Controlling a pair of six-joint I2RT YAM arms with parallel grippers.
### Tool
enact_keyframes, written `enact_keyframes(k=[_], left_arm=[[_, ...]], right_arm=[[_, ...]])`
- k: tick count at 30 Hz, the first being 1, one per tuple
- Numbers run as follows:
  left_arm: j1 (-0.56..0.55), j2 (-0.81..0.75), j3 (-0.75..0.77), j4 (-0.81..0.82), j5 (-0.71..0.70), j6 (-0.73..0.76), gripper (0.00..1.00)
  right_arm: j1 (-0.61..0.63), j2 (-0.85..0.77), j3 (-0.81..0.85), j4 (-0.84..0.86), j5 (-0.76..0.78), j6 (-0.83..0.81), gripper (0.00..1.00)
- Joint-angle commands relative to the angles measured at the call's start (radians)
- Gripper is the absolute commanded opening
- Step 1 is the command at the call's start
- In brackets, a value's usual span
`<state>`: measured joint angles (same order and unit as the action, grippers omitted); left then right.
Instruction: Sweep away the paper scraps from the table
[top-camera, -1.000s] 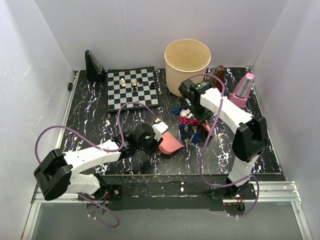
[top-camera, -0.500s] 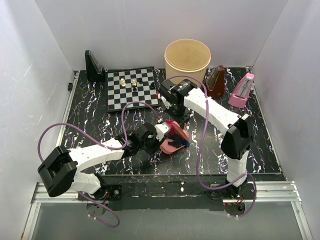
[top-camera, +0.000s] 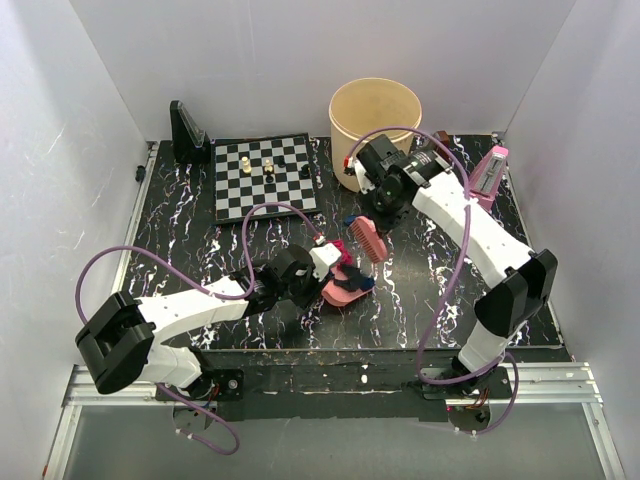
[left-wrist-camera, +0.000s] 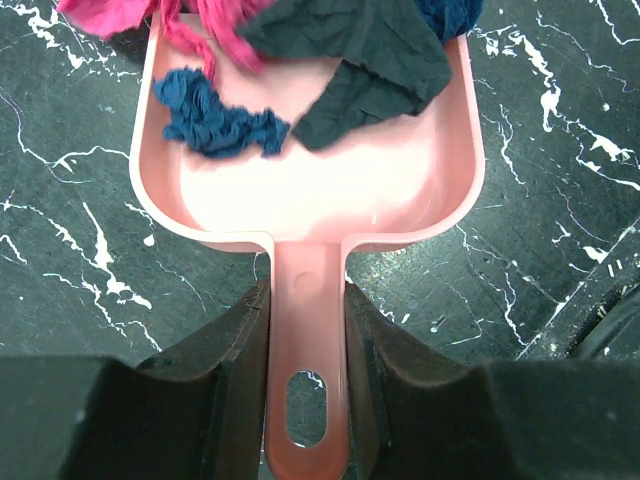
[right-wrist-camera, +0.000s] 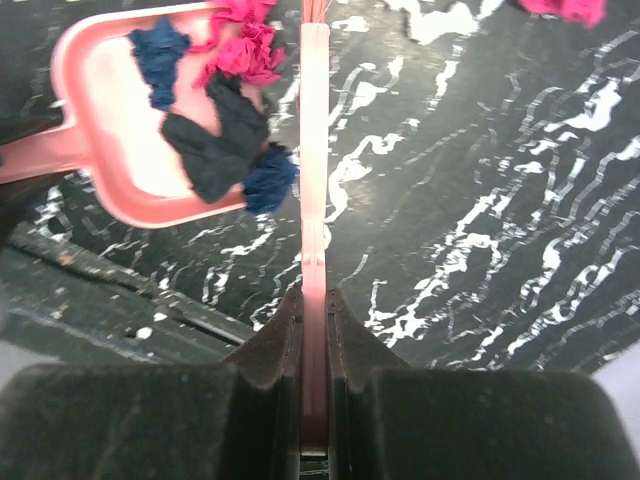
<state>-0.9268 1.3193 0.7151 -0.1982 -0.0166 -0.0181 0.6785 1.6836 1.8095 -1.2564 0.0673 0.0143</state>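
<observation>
My left gripper (top-camera: 326, 262) is shut on the handle of a pink dustpan (top-camera: 343, 292) that rests on the table (top-camera: 180, 240). In the left wrist view my gripper (left-wrist-camera: 307, 340) clamps the handle, and the dustpan (left-wrist-camera: 310, 190) holds a blue scrap (left-wrist-camera: 215, 115), a black scrap (left-wrist-camera: 360, 60) and a magenta scrap (left-wrist-camera: 115, 15). My right gripper (top-camera: 386, 207) is shut on a pink brush (top-camera: 368, 238), held above the table just beyond the dustpan. In the right wrist view my gripper (right-wrist-camera: 314, 320) grips the brush (right-wrist-camera: 314, 150) edge-on. A loose magenta scrap (right-wrist-camera: 565, 8) lies on the table.
A chessboard (top-camera: 265, 178) with a few pieces lies at the back left, with a black stand (top-camera: 187, 135) to the left of it. A beige bucket (top-camera: 375, 118) stands at the back. A pink metronome (top-camera: 490, 170) stands at the back right. The table's metal-rail edge (top-camera: 330, 385) runs along the front.
My right arm swept the brush across the scrap pile to the dustpan, then drew back toward the bucket. The scraps now lie in the dustpan. The left gripper edged right.
</observation>
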Motion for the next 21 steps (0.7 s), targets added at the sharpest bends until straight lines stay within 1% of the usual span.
enact_keyframes(k=[1, 4, 8, 9, 13, 15, 18, 19, 21], left_arm=[[-0.007, -0.008, -0.008, 0.033, -0.02, -0.013, 0.0], [-0.007, -0.022, -0.017, 0.028, -0.037, -0.026, 0.0], [-0.007, -0.046, -0.031, 0.023, -0.055, -0.046, 0.0], [-0.007, -0.051, -0.034, 0.023, -0.059, -0.051, 0.0], [-0.007, -0.055, -0.039, 0.022, -0.065, -0.062, 0.0], [-0.007, -0.052, -0.036, 0.02, -0.072, -0.065, 0.0], [-0.007, -0.046, -0.032, 0.013, -0.086, -0.066, 0.0], [-0.007, -0.046, -0.031, 0.011, -0.089, -0.069, 0.0], [-0.006, -0.045, -0.029, 0.01, -0.097, -0.078, 0.0]], right_arm=[[-0.016, 0.05, 0.011, -0.008, 0.167, -0.011, 0.01], [-0.016, 0.099, 0.037, 0.002, 0.293, -0.008, 0.01], [-0.025, 0.172, 0.063, 0.024, 0.517, -0.011, 0.01], [-0.033, 0.188, 0.073, 0.035, 0.56, -0.042, 0.01], [-0.072, 0.226, 0.122, 0.107, 0.658, -0.083, 0.01], [-0.076, 0.24, 0.11, 0.199, 0.728, -0.126, 0.01], [-0.074, 0.267, 0.062, 0.336, 0.74, -0.215, 0.01], [-0.074, 0.284, 0.057, 0.357, 0.756, -0.237, 0.01], [-0.068, 0.326, 0.054, 0.357, 0.737, -0.282, 0.01]])
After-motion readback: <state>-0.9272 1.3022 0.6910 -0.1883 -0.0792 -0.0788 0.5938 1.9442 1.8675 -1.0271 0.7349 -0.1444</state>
